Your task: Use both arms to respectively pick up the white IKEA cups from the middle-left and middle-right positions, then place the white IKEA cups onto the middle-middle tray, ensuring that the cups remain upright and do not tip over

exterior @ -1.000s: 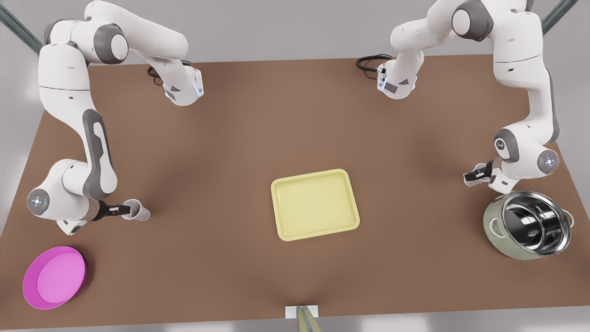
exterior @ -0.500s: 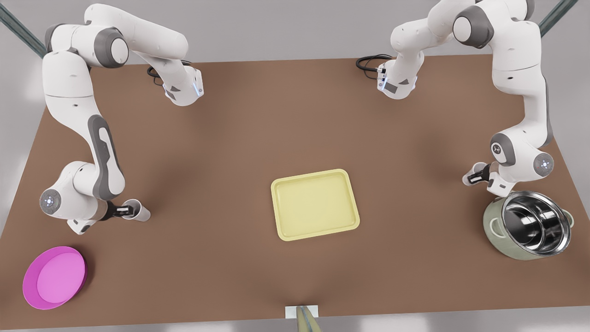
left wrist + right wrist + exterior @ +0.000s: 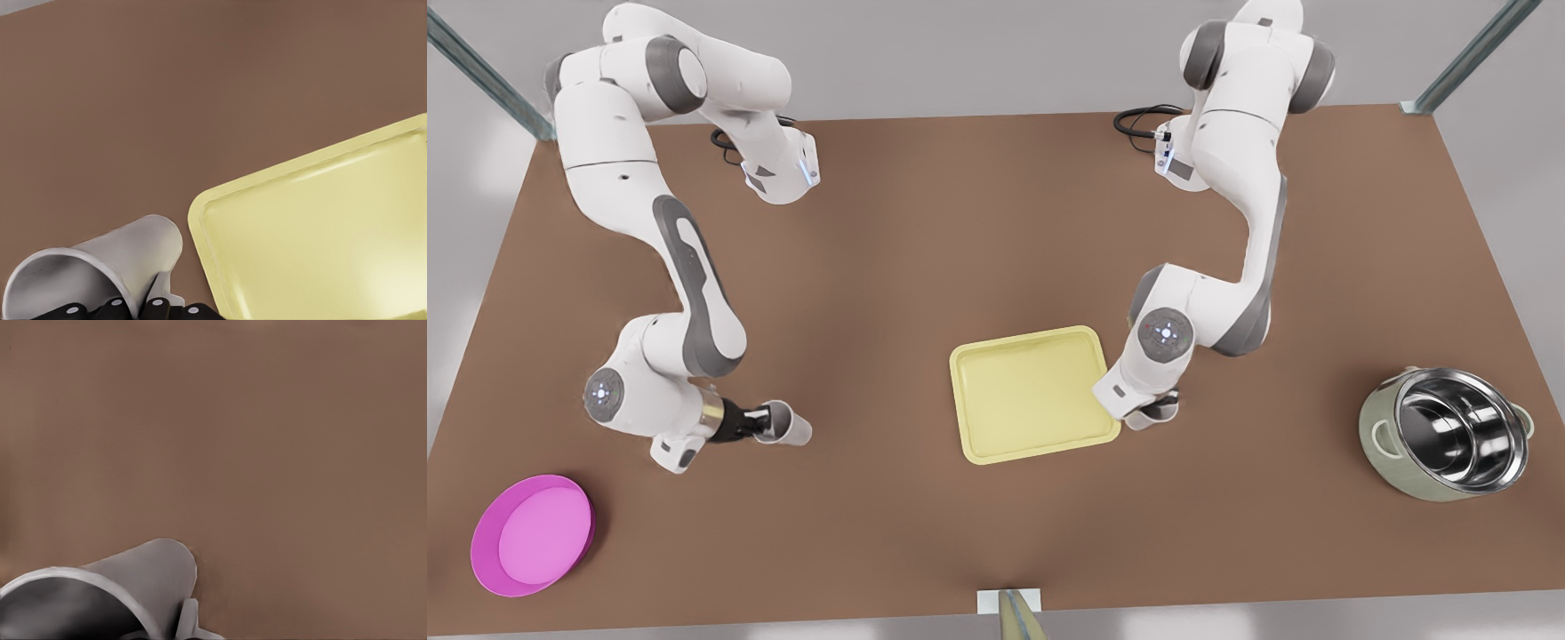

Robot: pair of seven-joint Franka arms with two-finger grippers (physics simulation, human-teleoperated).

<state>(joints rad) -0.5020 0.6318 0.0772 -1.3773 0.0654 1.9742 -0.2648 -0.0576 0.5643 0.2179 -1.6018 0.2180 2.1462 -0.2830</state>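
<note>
Near the table's (image 3: 996, 222) near edge, towards the front view's left corner, sits a round magenta dish (image 3: 532, 533). Beyond it, the right gripper (image 3: 758, 428) is clamped on one white cup (image 3: 790, 430), well apart from the tray (image 3: 1034, 393). It cannot be told whether this cup rests on the table. The left gripper (image 3: 1154, 411) is at the tray's edge on the front view's right, fingers closed across the rim of the second white cup (image 3: 100, 267), just beside the tray's corner. A steel-lined pot (image 3: 1448, 434) stands near the table's edge on the front view's right.
</note>
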